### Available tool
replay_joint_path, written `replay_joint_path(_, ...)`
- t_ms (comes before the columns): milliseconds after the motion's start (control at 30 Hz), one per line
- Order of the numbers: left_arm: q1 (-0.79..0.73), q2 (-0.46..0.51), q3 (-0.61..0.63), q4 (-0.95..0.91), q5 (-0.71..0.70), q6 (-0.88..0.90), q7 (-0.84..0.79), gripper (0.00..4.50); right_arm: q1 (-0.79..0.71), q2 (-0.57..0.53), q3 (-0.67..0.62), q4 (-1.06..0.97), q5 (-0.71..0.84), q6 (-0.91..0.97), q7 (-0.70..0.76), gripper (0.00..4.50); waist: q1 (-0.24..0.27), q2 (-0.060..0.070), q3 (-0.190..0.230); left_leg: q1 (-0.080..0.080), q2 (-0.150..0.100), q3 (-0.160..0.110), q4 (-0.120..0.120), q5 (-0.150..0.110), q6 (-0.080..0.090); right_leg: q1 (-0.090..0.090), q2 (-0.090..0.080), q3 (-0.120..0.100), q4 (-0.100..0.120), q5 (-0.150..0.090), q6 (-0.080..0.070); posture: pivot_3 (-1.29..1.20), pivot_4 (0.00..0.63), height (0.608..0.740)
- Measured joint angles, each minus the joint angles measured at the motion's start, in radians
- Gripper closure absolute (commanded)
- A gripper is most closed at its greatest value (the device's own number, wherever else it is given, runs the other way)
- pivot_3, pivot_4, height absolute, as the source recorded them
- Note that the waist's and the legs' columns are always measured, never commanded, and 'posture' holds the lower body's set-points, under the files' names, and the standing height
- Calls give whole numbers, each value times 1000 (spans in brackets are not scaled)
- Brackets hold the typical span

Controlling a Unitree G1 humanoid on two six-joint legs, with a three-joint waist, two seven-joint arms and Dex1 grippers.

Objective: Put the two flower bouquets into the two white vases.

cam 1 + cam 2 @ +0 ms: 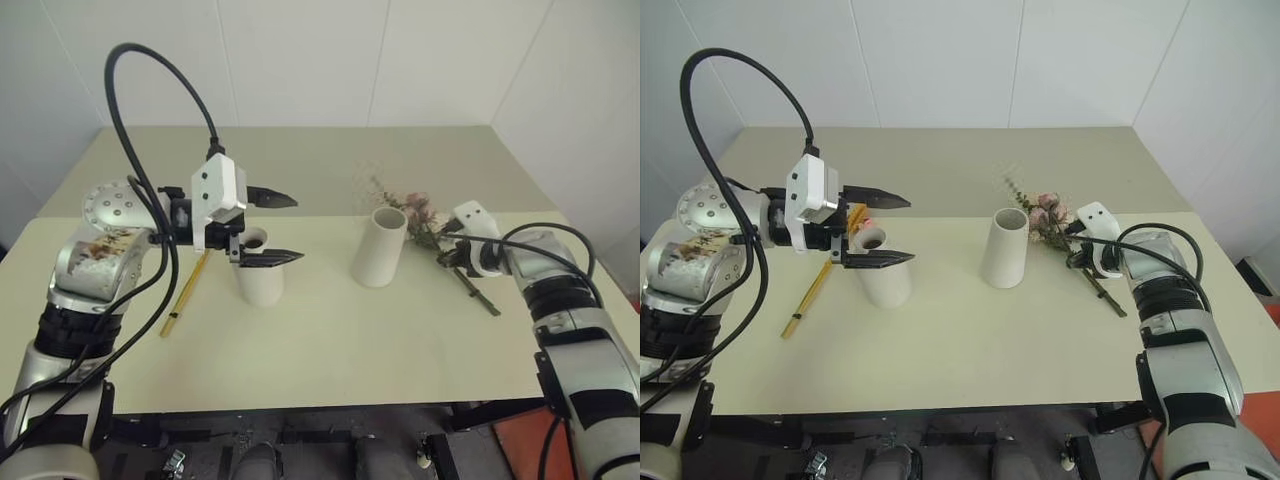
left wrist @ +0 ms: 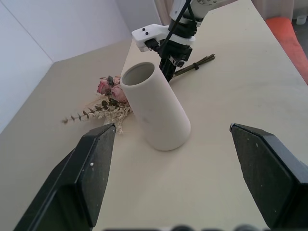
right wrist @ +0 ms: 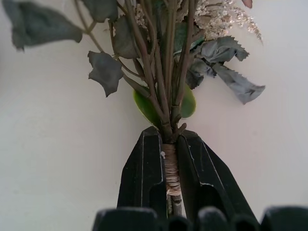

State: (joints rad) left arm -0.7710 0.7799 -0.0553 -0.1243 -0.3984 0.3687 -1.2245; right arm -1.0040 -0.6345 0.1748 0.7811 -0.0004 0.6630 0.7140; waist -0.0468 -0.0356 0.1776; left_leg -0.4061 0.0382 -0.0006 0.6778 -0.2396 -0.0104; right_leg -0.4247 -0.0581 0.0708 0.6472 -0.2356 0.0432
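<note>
Cream tabletop fills my head view. My left gripper hovers with its two black fingers spread wide, holding nothing, just above the rounded white vase. Beside that vase, on its left, the slim yellow bouquet lies flat on the table. The taller cylinder vase stands upright near the middle. To its right the pink rose bouquet lies on the table, with my right gripper down at its stems.

From my left wrist, I see the cylinder vase between my parted fingers, roses lying behind it.

From my right wrist, I see both black fingers pinched tight on the twine-wrapped stems, leaves fanning out beyond.
</note>
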Motion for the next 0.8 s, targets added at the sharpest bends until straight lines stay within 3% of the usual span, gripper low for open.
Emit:
replay_joint_path(67,5,3,1,-7,0,0,0,368,-4,12,-42,0,-6,-48,-97,4310,0,0,0,0,0,0,0,0,0,0,0,0,0,0,0,0,150,740)
replay_joint_path(233,23,18,37,-7,0,-4,-1,368,-3,79,-217,-72,-23,-401,-500,4310,-3,1,1,-1,0,0,-2,0,0,-2,0,0,0,0,0,0,150,740)
replay_joint_path(267,27,24,45,-5,-1,-7,-2,368,-5,99,-275,-114,17,-436,-525,4310,-3,1,1,-1,0,0,-2,0,0,-2,0,0,0,0,0,0,150,740)
replay_joint_path(400,42,53,86,21,-2,-22,-9,368,24,189,-444,-405,277,-459,-439,4310,-1,1,1,-1,1,-1,-3,0,0,-1,0,-1,2,0,0,0,150,740)
replay_joint_path(533,59,91,125,57,-1,-27,-14,368,94,319,-507,-691,500,-446,-398,4310,2,1,1,0,2,-2,-2,0,0,0,0,-2,2,0,0,0,150,740)
replay_joint_path(800,88,124,131,65,4,-37,-14,368,229,425,-410,-878,570,-367,-442,4310,4,1,1,0,1,-2,-2,0,0,0,0,-2,1,0,0,0,150,740)
